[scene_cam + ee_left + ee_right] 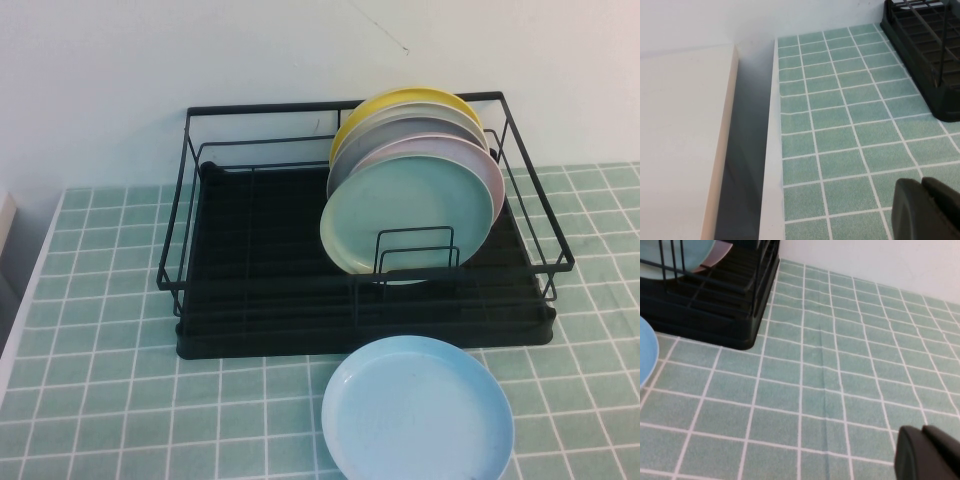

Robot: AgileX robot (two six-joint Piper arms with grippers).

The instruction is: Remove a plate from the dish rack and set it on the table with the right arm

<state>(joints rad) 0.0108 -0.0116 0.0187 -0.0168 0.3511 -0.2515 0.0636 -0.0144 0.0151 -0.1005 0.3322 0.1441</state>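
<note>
The light sky-blue plate [418, 412] lies flat on the tiled table [120, 400] just in front of the black dish rack [260, 300]; its edge also shows in the right wrist view [645, 357]. The rack holds several upright plates, with a pale mint-green plate [410, 215] in front. Neither arm shows in the high view. My right gripper [922, 432] is shut and empty above bare tiles, to the right of the rack's corner [740, 315]. My left gripper [921, 184] is shut and empty above tiles near the table's left edge.
A pink plate [480, 165], a grey one and a yellow plate [400, 105] stand behind the mint-green one. The rack's left half has no plates. A white wall rises behind the rack. A pale counter [680, 140] lies beyond a gap at the table's left edge [772, 150].
</note>
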